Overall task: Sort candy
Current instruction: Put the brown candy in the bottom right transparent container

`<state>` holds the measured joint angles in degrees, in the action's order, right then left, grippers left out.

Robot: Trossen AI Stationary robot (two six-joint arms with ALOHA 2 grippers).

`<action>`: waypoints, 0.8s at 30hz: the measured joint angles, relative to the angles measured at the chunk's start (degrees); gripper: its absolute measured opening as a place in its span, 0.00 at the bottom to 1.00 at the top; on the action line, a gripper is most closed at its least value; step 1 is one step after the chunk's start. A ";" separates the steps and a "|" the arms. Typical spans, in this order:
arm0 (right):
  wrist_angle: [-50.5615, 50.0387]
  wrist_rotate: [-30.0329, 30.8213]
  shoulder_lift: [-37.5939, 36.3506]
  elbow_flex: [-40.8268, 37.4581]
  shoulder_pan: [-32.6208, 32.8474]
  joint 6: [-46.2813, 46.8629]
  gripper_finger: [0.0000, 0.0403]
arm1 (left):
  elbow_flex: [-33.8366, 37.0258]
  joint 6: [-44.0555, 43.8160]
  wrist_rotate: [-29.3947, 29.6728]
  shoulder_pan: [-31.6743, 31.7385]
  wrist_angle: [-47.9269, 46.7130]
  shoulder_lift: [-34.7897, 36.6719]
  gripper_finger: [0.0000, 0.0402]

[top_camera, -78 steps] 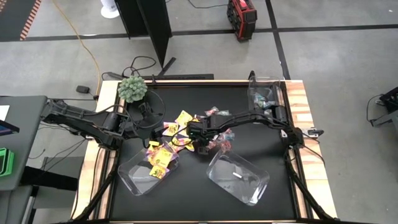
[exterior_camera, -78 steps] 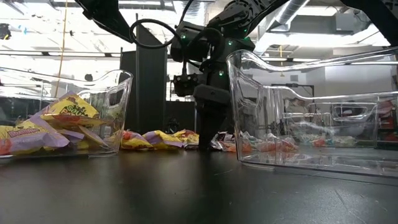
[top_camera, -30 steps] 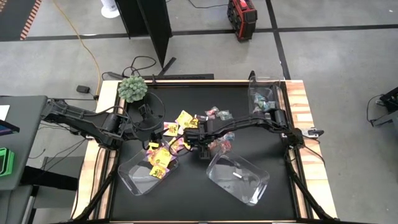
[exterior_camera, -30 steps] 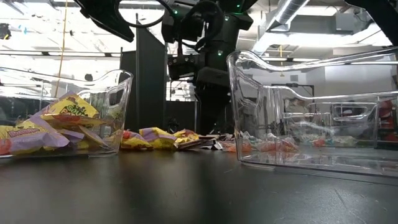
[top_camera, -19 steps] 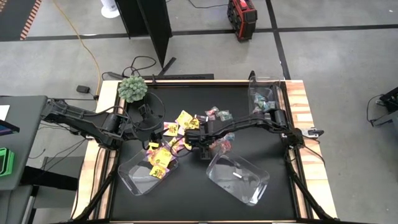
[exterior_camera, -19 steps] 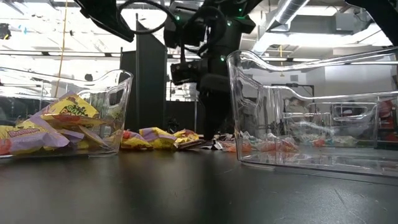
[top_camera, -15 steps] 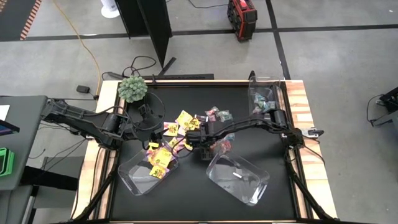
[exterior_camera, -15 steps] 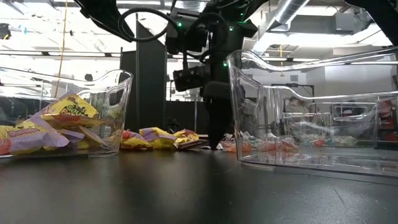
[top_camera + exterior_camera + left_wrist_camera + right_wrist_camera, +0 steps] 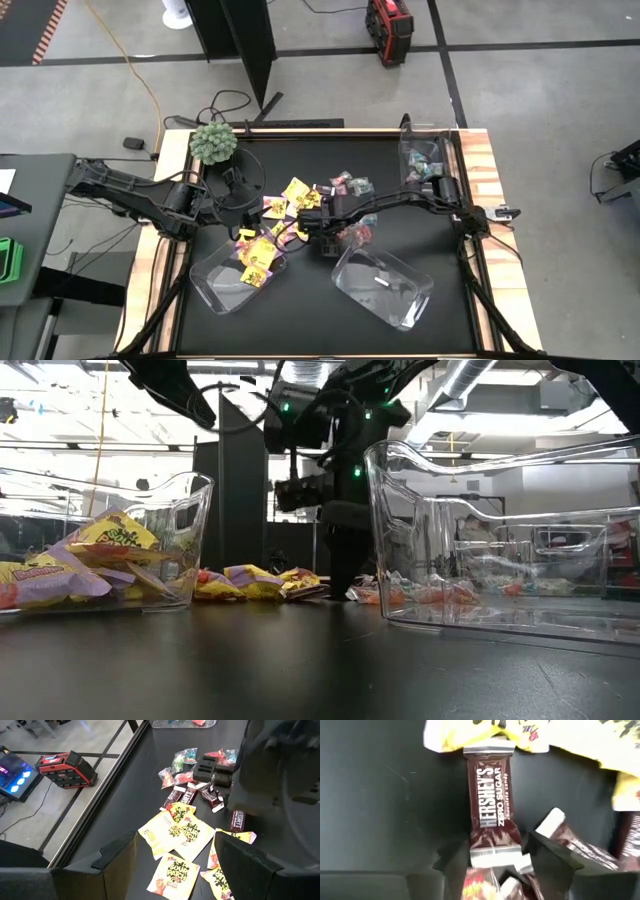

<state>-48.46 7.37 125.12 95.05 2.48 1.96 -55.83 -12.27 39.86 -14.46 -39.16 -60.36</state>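
Loose candy lies mid-table: yellow packets (image 9: 293, 192), dark brown mini bars (image 9: 186, 796) and teal-and-pink wrappers (image 9: 183, 759). My right gripper (image 9: 495, 862) points down at the table (image 9: 322, 243). Its fingers stand open on either side of one end of a flat-lying dark brown bar (image 9: 491, 800). The bar's other end touches a yellow packet (image 9: 470, 732). My left gripper (image 9: 175, 865) waits open and raised over the table's left part (image 9: 228, 195), with nothing between its fingers. My right gripper comes from above with its fingers (image 9: 547, 855) lying along the two long sides of the bar's end (image 9: 495, 854). The bar lies flat on the table. Whether the fingers touch it, I cannot tell.
A clear bin (image 9: 215, 285) with yellow packets stands near left. A second clear bin (image 9: 395, 292) stands near right, close beside my right gripper. A third bin (image 9: 425, 155) sits at the far right. A fuzzy green plant (image 9: 213, 142) is at the far left corner.
My right gripper has stayed low at the candy pile, with its fingertips at the table beside the near right bin.
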 joint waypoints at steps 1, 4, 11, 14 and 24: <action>-0.10 -0.02 0.11 -0.01 0.00 0.04 0.50 | 0.00 0.00 0.00 -0.02 -0.02 -0.02 0.65; 0.52 0.07 1.10 0.22 0.00 -0.18 0.45 | 0.00 0.00 0.04 -0.37 -0.04 -0.02 0.65; 0.58 0.02 1.38 0.19 0.03 -0.29 0.30 | 0.00 0.00 0.04 -0.68 -0.15 -0.02 0.65; 0.36 0.00 1.38 0.17 0.07 -0.54 0.20 | 0.00 0.00 0.04 -0.68 -0.15 -0.02 0.65; -0.21 0.05 1.46 0.75 0.17 -1.91 0.01 | 0.00 0.00 0.04 -0.68 -0.15 -0.02 0.65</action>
<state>-48.68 7.42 126.58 95.80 2.66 0.05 -55.83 -12.27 39.90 -15.14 -39.31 -60.38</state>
